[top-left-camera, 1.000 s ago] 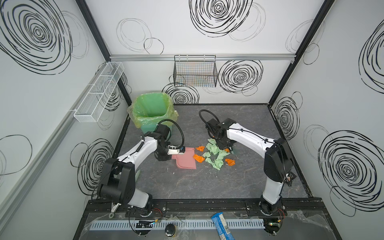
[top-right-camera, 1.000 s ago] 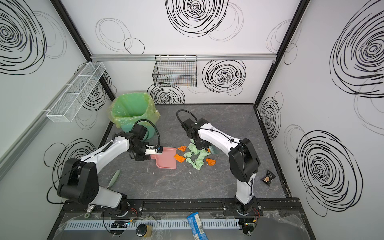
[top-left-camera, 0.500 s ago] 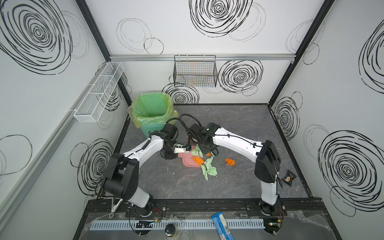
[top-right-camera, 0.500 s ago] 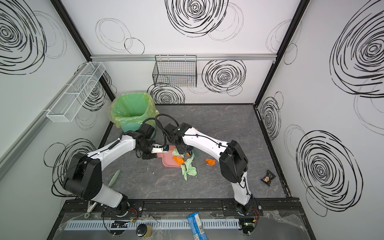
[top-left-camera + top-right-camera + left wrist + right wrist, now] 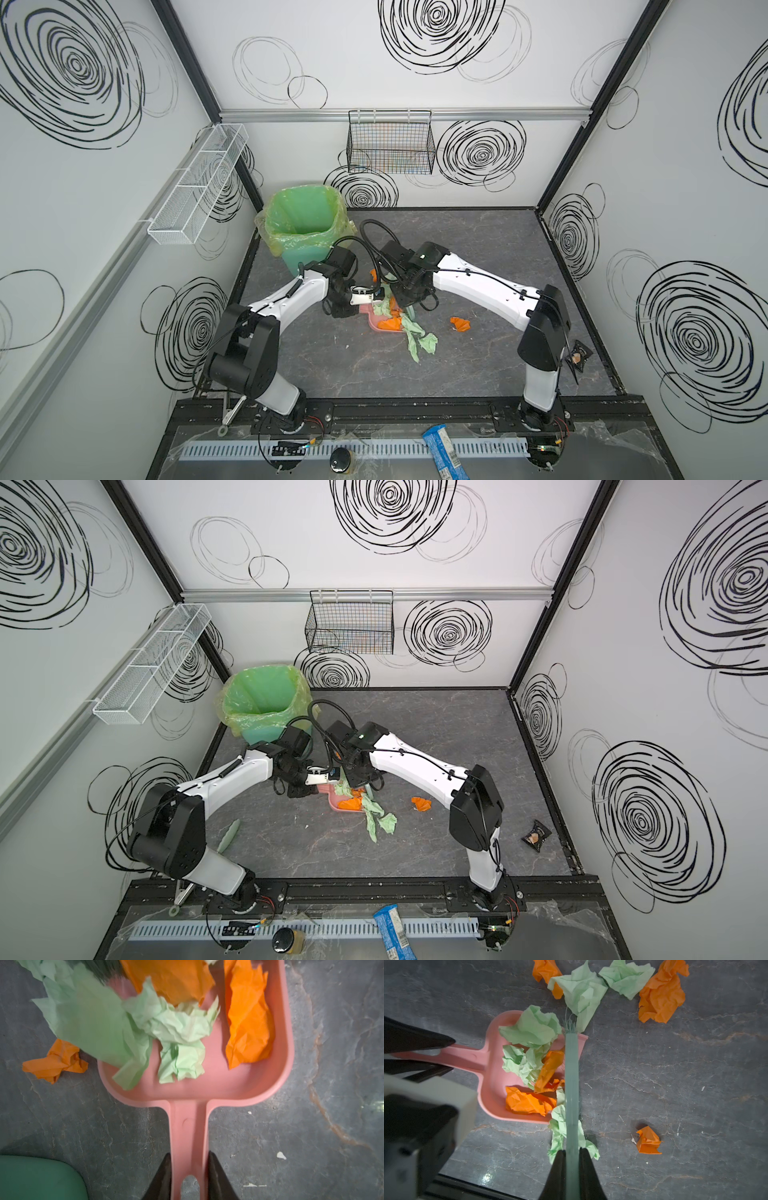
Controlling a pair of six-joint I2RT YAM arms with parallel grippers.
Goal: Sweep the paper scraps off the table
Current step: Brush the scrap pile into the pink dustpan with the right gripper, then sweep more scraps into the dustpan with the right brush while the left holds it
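While left tool (image 5: 188, 1154) clamps dustpan (image 5: 207, 1088) handle, right tool (image 5: 571, 1150) pinches brush (image 5: 571, 1074); some paper scraps (image 5: 178, 1028) inside dustpan.

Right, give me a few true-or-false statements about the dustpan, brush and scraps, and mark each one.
1. The left gripper is shut on the pink dustpan's handle. True.
2. The right gripper grips the dustpan too. False: it is shut on the teal brush.
3. All paper scraps are inside the dustpan. False: several lie on the table, one orange scrap well apart.
4. The green-lined bin stands near the table's far left corner. True.
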